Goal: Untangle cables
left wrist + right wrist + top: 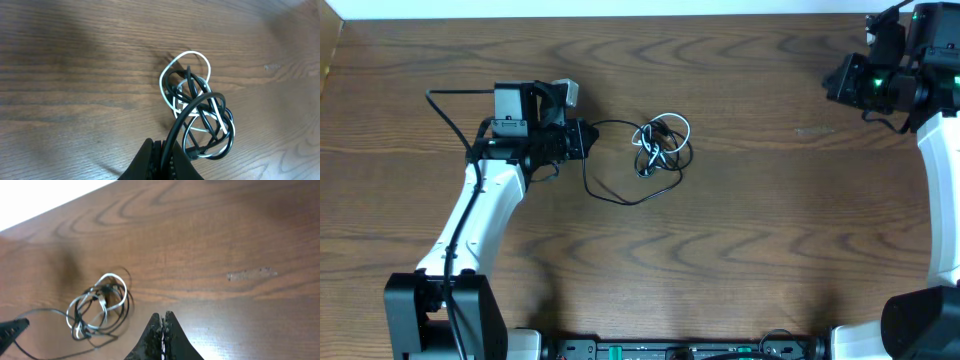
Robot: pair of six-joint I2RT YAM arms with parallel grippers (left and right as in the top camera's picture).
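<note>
Bimanual cable untangling, start of a pull. The cables (662, 146) lie as one small knot of black and white loops near the middle of the table (770, 250), just ahead of the left arm and well apart from the right one. The left gripper (161, 157) is raised beside the knot with its jaws closed tight on a strand of the black cable (178, 121). That strand runs from between the fingers and curves into the tangle, where it crosses the white cable (187, 52). Holding one strand at the edge of the knot probably serves to draw it free of the other loops, and a slack black loop on the wood beside the gripper leaves room for this. The right gripper (163, 325) hangs over the far right corner, jaws pressed together, holding and touching nothing. It is likely parked clear of the working arm.
</note>
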